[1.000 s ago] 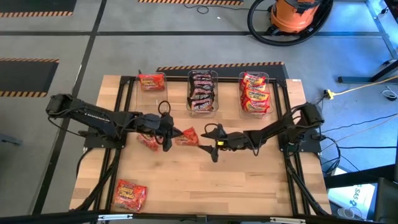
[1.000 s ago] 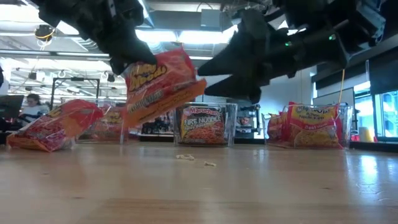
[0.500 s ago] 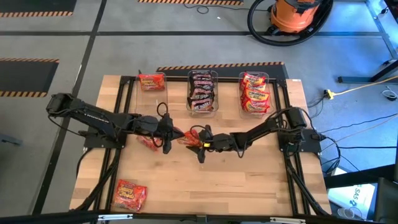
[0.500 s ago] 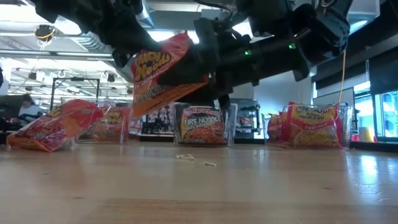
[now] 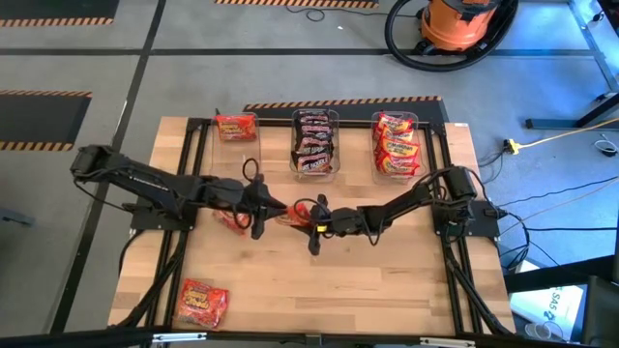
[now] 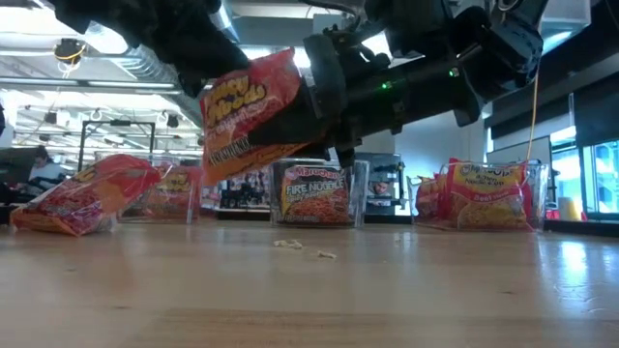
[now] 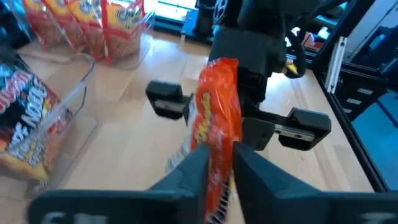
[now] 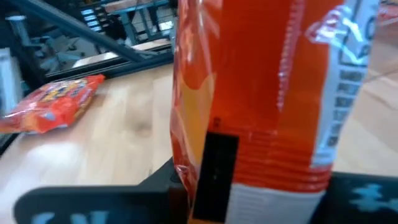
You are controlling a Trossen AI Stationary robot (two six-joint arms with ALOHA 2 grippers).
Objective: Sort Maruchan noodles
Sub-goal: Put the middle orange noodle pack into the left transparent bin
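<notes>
Two grippers meet over the middle of the table (image 5: 387,280), and one orange-red noodle packet (image 5: 295,210) hangs in the air between them, clear of the wood. The left gripper (image 5: 266,206) reaches in from 9 o'clock and is clamped on the noodle packet, its fingers (image 7: 193,174) pinching the crinkly edge from both sides in the left wrist view. The right gripper (image 5: 311,215) comes across from 3 o'clock, right up against the packet's other end; whether it has a bite on it, I cannot tell. From table height the packet tilts, its yellow lettering running up toward 1 o'clock.

Elsewhere, a loose red packet (image 5: 232,220) lies on the wood just under the left arm, at about 9 o'clock from the handover. Another flat packet (image 5: 201,302) sits alone down at the 7 o'clock corner.

Three clear bins line the far edge. The left bin (image 5: 235,127), at 11 o'clock, holds red packs. The middle bin (image 5: 315,143), at 12, is stacked with dark Fire Noodle packs. The right bin (image 5: 397,145), at 1 o'clock, is piled with orange-and-yellow ones. A few crumbs (image 6: 290,245) dot the wood near the centre
</notes>
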